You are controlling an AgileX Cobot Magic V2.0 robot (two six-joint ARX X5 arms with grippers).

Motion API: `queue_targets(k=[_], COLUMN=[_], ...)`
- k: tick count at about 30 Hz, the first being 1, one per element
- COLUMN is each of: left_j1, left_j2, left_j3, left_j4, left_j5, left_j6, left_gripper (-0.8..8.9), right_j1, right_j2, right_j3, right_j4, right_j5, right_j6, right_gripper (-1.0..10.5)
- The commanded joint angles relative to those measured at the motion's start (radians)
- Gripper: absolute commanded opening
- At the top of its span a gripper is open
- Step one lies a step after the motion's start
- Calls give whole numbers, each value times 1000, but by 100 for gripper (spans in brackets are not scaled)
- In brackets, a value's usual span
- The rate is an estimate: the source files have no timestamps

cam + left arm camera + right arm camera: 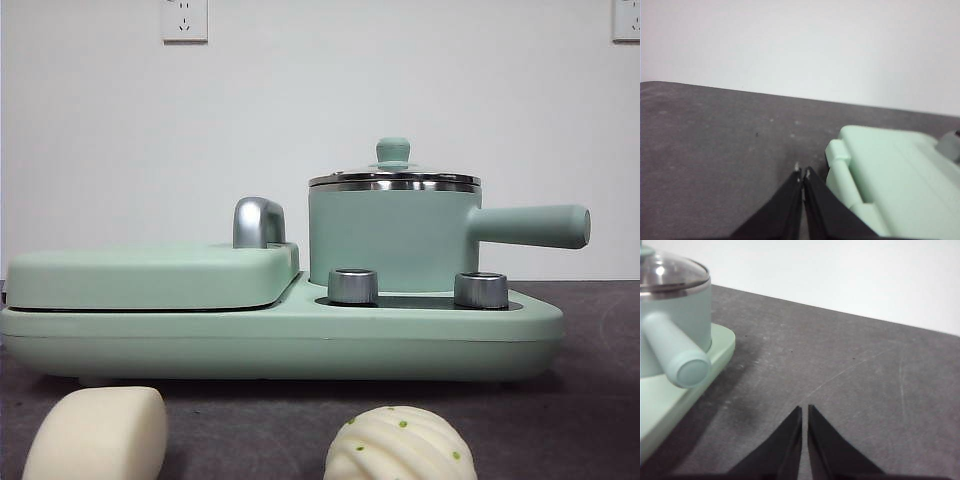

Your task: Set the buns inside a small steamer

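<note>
steamer: mint-green pot point(395, 240) with a steel rim, seated on the right half of the cooker base point(280, 340); this pot is the landmark for every line below.
lid: glass lid point(394, 178) with a green knob, on the pot; by my reading it must come off before any bun goes in.
pot handle: straight handle point(675, 352) sticking out sideways from the pot, its long axis level and pointing toward the right arm's side.
smooth bun: rounded-rectangular bun point(98, 436) on the surface point(590, 400), in front of the pot and well off to the grill plate's side.
pleated bun: round bun point(400, 445) with green specks, on the surface directly in front of the pot.
grill plate: flat hinged plate point(150, 275) beside the pot, on the same base.
left claw: left claw point(802, 173) pinched together and empty, over bare surface just beside the grill plate's end, far side from the pot.
right claw: right claw point(804, 411) pinched together and empty, over bare surface beyond the handle tip.
deciding relation: the pot lies nearer the right claw, so that arm looks better placed for the lid.
</note>
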Motion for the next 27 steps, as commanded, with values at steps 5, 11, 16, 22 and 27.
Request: queue_targets(k=[5,11,16,22,27], left_j1=[-2,-2,-2,-2,-2], left_j2=[0,0,0,17,93], left_j3=[-19,-18,-3,85,237], left_j4=[61,131,166,142,2], left_j5=[0,0,3,12,40], left_j6=[-274,-465,-615,-639,-568], left_gripper=[7,7,8,11,12], right_j1=[-1,0,0,0,0], right_j2=[-1,-1,0,52,144], right_j3=[-3,-1,50,207,348], right_j4=[15,80,185,78,4], right_j5=[0,-50,-57,-54,-107], right_j6=[389,624,624,623,589], right_gripper=[16,16,12,12,12])
